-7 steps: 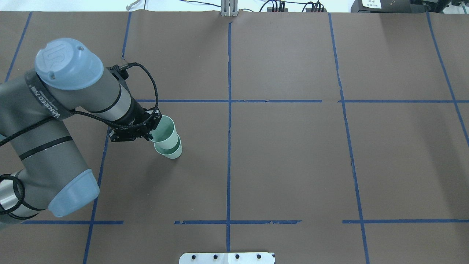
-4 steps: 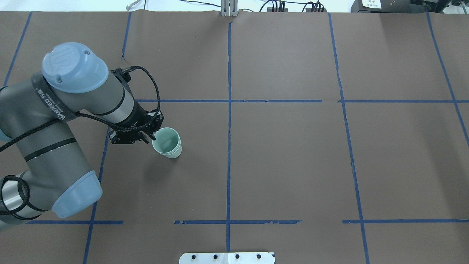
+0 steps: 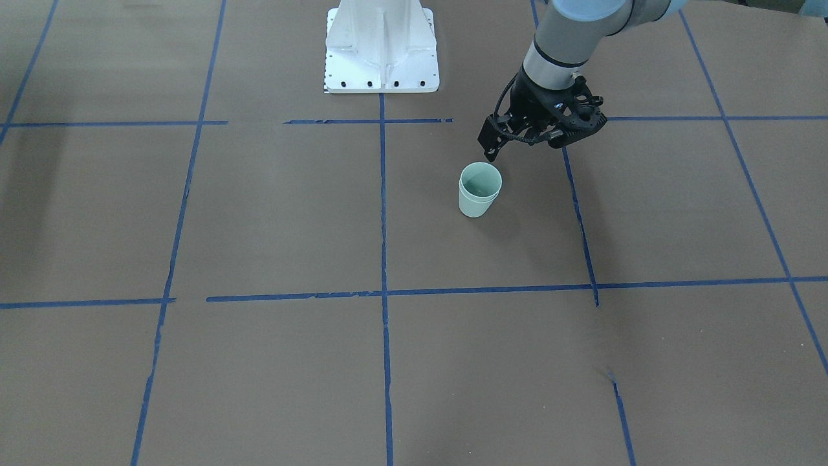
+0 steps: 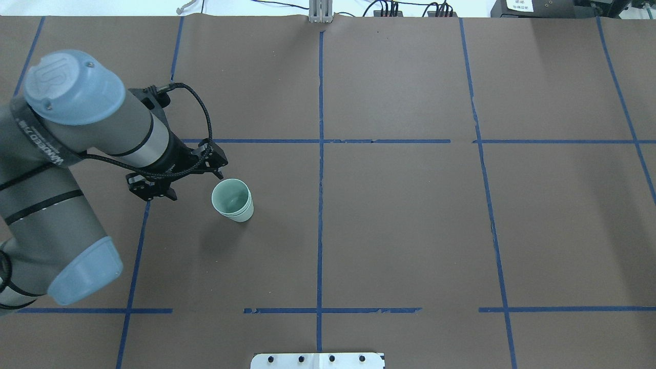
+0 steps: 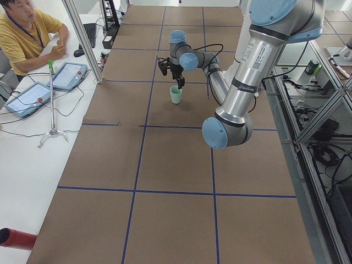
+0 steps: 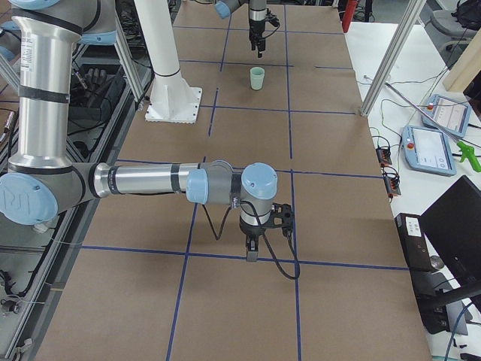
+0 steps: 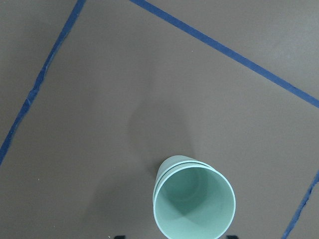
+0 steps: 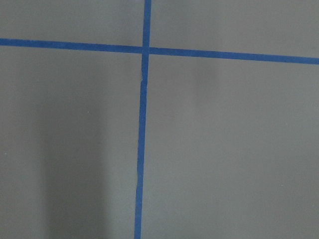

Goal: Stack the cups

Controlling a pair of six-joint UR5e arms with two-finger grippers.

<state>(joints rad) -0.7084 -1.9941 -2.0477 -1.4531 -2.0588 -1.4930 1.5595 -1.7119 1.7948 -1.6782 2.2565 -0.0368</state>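
The left hand [image 4: 180, 183], wide open and empty, hangs near the nested cups [image 4: 233, 201] on the surface [image 4: 410, 230]; lifting straight away should avoid toppling them.

I'm running this from afar in a robotics lab, brown paper table [image 4: 400, 230] gridded with blue tape [image 4: 320, 154], aluminium frame posts [image 5: 82, 38], teach pendants [image 5: 26, 99] on a white bench [image 5: 33, 159], seated operator [image 5: 25, 33] in yellow, black monitor [image 6: 455, 218]
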